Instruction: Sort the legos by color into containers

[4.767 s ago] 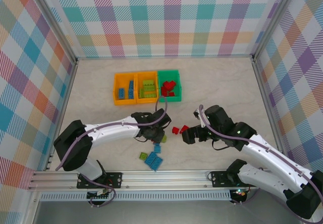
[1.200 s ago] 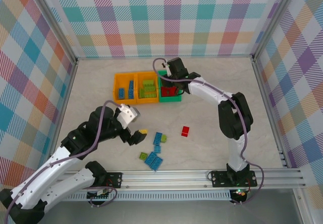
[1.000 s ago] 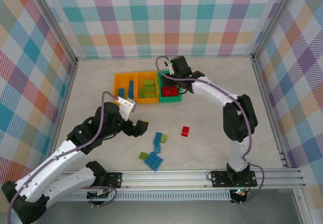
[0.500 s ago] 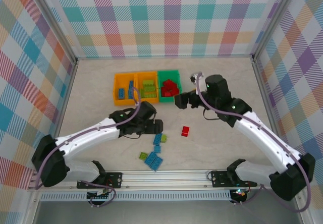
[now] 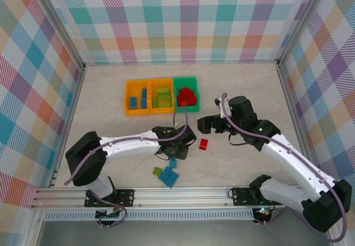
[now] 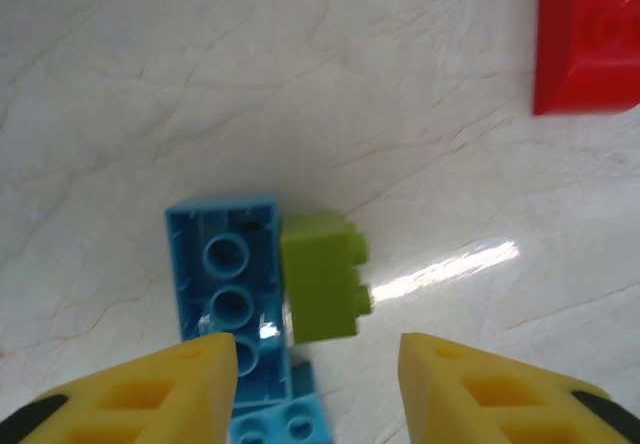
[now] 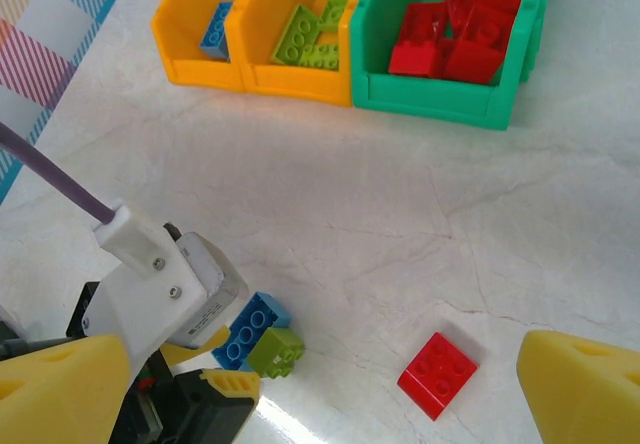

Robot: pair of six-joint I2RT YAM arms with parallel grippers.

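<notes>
My left gripper (image 6: 320,384) is down on the table over the loose legos, its jaws apart. A lime brick (image 6: 322,279) lies just ahead of its yellow fingertips (image 6: 190,384), untouched, next to an upturned blue brick (image 6: 225,284). From above, the left gripper (image 5: 180,149) sits left of a red brick (image 5: 203,143). My right gripper (image 5: 206,125) hangs open above that red brick (image 7: 437,375), holding nothing. The left orange bin (image 5: 137,112) holds blue legos, the middle orange bin (image 5: 162,111) lime ones, the green bin (image 5: 187,109) red ones.
More blue bricks (image 5: 169,176) and a lime brick (image 5: 158,172) lie near the front rail. The left arm's wrist (image 7: 165,284) stands close to the lower left of the right wrist view. Plaid walls enclose the table on three sides.
The left arm swung in from the left onto the loose bricks and its jaws narrowed. The right arm pulled back from the green bin toward the red brick, jaws opened wide.
</notes>
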